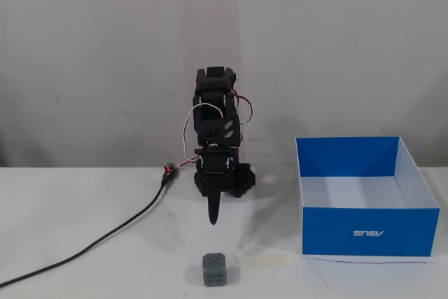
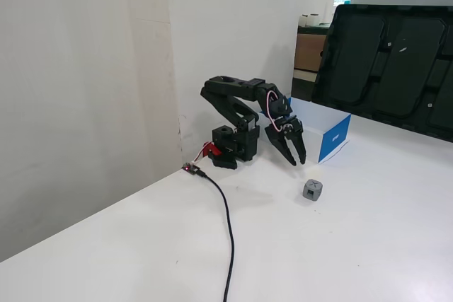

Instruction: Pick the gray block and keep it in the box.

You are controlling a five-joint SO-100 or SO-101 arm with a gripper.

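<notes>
The gray block (image 1: 215, 270) (image 2: 313, 189), a small dark cube with an X on its face, sits on the white table. My gripper (image 1: 214, 220) (image 2: 297, 163) points down above the table, behind the block and apart from it. In one fixed view its fingers line up into a single thin blade; in the other fixed view they stand slightly parted with nothing between them. The box (image 1: 371, 232) (image 2: 333, 140) is blue with white inside and holds nothing that I can see. It stands to the block's right as seen from the front.
A black cable (image 1: 105, 239) (image 2: 228, 224) runs from the arm's base across the table. A pale tape strip (image 1: 266, 262) lies flat just right of the block. A wall stands close behind the arm. Large black panels (image 2: 396, 61) lean at the table's far side.
</notes>
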